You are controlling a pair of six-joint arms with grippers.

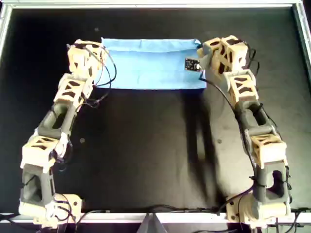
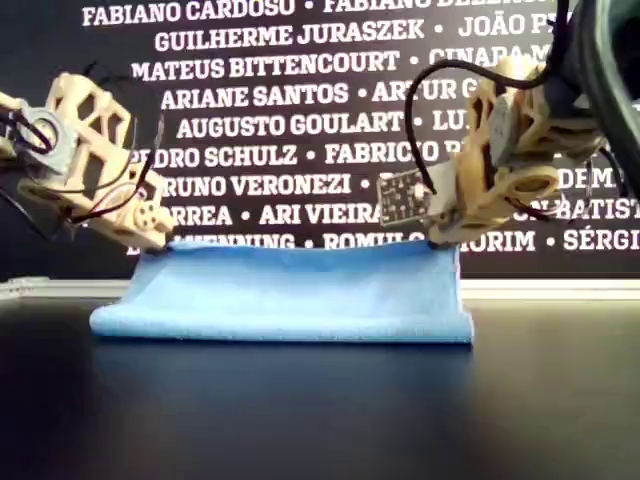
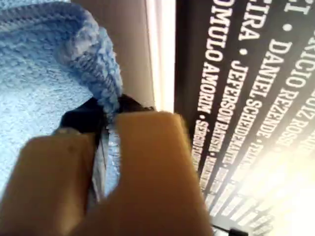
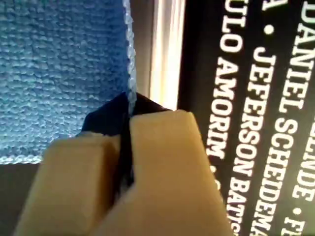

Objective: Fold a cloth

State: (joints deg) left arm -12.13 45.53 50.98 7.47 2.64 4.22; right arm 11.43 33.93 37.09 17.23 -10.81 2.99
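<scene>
Near half of the table [image 1: 146, 155] is bare black, with open room between the two arms and toward the camera side of the overhead view. One cloth [image 1: 150, 65] sits at the far end. Its long axis runs left-right in the overhead view and its short axis points away from the arm bases. The near edge lies flat and straight on the table. In the exterior view the far edge is lifted at both corners and sags slightly between them. Two arms, one at each far corner: overhead-left arm [image 1: 63, 104] and overhead-right arm [image 1: 252, 111]. Can't tell from the wrist views which is first or second. My first tool [image 3: 106, 132] is clamped on a bunched cloth edge. My second tool [image 4: 125, 132] is clamped on a straight cloth edge. The cloth's far edge is close to the table's far rail [image 1: 146, 6]. Behind it is a name banner [image 2: 300, 100].
</scene>
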